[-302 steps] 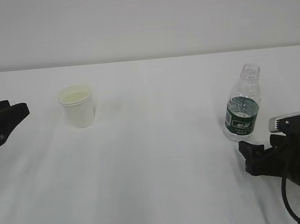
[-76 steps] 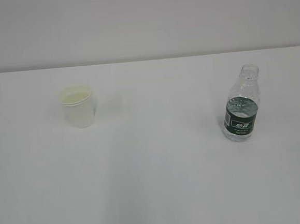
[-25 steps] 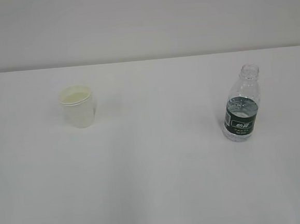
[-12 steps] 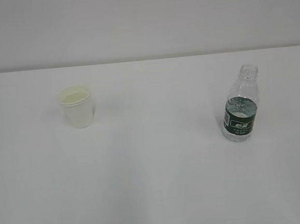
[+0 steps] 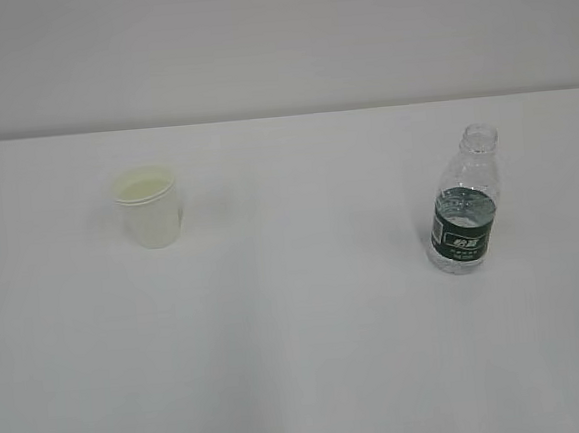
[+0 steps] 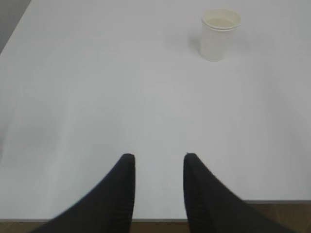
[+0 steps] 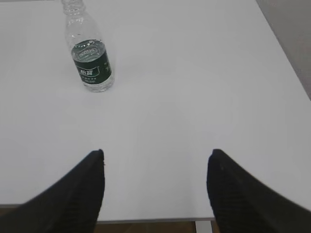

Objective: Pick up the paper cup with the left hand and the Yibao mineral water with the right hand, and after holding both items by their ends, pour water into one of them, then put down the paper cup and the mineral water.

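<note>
Both items back on the table, both arms pulled away

The cup (image 5: 149, 205) stands upright at the left of the white table (image 5: 301, 356) and the bottle (image 5: 464, 213) upright at the right, well apart, in the same spots as a second ago and as at the start, when both grippers were reaching in from the edges of the exterior view. That view now shows no arm. The left gripper (image 6: 156, 158) hangs over the near table edge with its jaws partly apart and nothing between them, the cup far ahead of it. The right gripper (image 7: 156, 154) sits back likewise, jaws wide and empty, the bottle well ahead to its left. Pale liquid shows inside the cup and water remains in the uncapped bottle, so the pour and the put-down look done; I judge the task is at or near its end
</note>
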`<state>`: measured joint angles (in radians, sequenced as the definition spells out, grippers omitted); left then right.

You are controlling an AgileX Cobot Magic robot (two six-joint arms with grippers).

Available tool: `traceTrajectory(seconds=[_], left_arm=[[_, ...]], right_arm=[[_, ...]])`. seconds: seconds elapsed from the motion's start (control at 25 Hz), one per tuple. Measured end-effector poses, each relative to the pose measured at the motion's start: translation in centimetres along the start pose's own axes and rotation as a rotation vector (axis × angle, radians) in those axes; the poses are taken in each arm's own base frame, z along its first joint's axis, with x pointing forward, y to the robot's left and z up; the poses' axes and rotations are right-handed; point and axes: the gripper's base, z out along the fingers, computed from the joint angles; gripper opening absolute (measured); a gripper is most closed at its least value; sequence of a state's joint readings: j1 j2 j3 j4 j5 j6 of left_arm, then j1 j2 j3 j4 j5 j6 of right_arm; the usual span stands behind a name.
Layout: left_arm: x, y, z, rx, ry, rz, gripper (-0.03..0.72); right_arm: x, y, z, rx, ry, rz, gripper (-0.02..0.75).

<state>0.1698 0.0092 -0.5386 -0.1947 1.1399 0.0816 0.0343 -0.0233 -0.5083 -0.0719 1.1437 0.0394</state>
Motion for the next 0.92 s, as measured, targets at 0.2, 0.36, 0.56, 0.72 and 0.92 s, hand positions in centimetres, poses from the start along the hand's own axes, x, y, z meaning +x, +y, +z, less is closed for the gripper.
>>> traceTrajectory(seconds=[0.2,0.36,0.56,0.72,0.92], left_arm=[[0.0,0.0,0.0,0.0,0.0,0.0,0.24],[0.0,0.0,0.0,0.002,0.0,0.001,0.24],[0.04,0.05,-0.08,0.047,0.005,0.026,0.24],[0.06,0.07,-0.11,0.063,0.006,0.035,0.24],[0.06,0.09,-0.13,0.072,0.007,0.04,0.24]], right_arm=[[0.0,0.01,0.0,0.005,0.0,0.003,0.5],[0.0,0.01,0.0,0.007,0.0,0.004,0.5],[0.0,0.01,0.0,0.007,0.0,0.004,0.5],[0.0,0.01,0.0,0.007,0.0,0.004,0.5],[-0.01,0.01,0.0,0.007,-0.002,0.006,0.5]])
